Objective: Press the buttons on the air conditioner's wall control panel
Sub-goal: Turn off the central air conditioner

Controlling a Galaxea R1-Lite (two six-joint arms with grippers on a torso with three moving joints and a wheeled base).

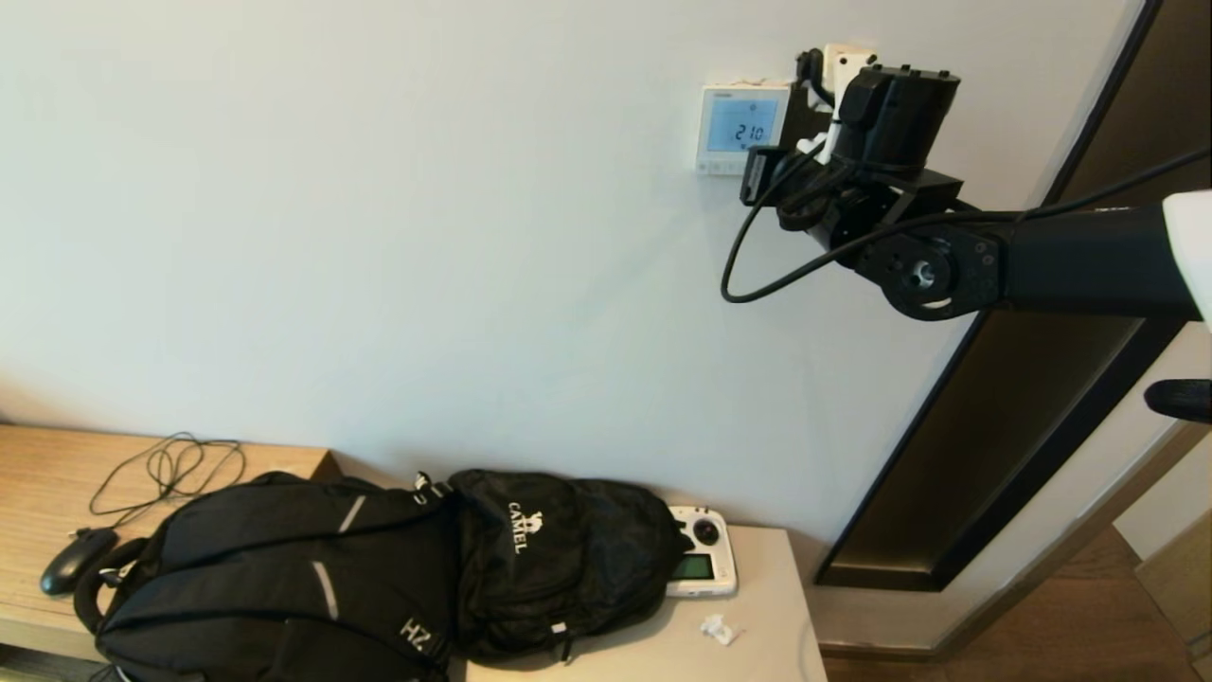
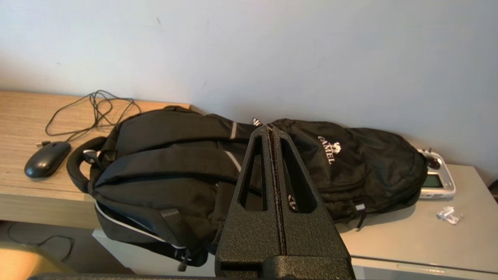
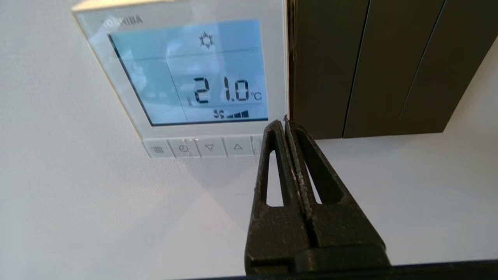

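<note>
The white wall control panel (image 1: 743, 128) hangs on the wall, its light-blue screen reading 21.0. In the right wrist view the panel (image 3: 186, 77) fills the upper part, with the row of pale buttons (image 3: 198, 147) along its bottom edge. My right gripper (image 3: 284, 123) is shut and empty. Its tip stands at the panel's lower right corner, over the end button of the row, which it mostly hides. I cannot tell whether it touches. In the head view the right gripper (image 1: 755, 177) sits just below and right of the panel. My left gripper (image 2: 271, 130) is shut and empty, in front of the backpacks.
A black square switch plate (image 3: 330, 66) adjoins the panel's right side. Below, two black backpacks (image 1: 284, 568) (image 1: 559, 559) lie on the desk, with a white handheld controller (image 1: 701, 564), a black mouse (image 1: 76, 559) and a loose cable (image 1: 170, 469). A dark door frame (image 1: 994, 455) runs at the right.
</note>
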